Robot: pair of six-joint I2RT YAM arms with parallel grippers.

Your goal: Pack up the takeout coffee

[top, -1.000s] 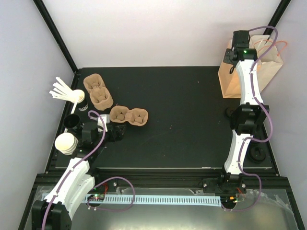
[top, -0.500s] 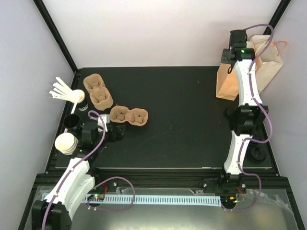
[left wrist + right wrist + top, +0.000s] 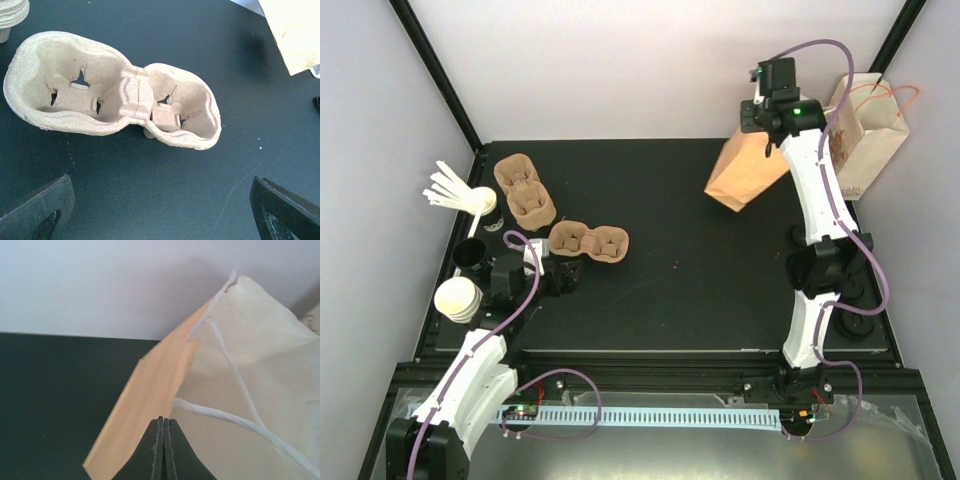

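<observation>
Right arm stretched tall toward 1 o'clock, right gripper (image 3: 164, 421) pinched closed on the rim of a tilted bag (image 3: 745, 172). Left arm folded at 8 o'clock, left gripper (image 3: 562, 277) spread wide beside a carrier (image 3: 588, 242). Cups (image 3: 458, 298) stacked at 9 o'clock.

right gripper (image 3: 164, 422): pinched fully shut now, was still partly open a second ago
brown paper bag (image 3: 740, 178): dragged out of the back right corner toward 9 o'clock, now hanging tilted from the fingers, bottom kicked out to 8 o'clock
right arm (image 3: 815, 180): swung over toward 9 o'clock with it
</observation>
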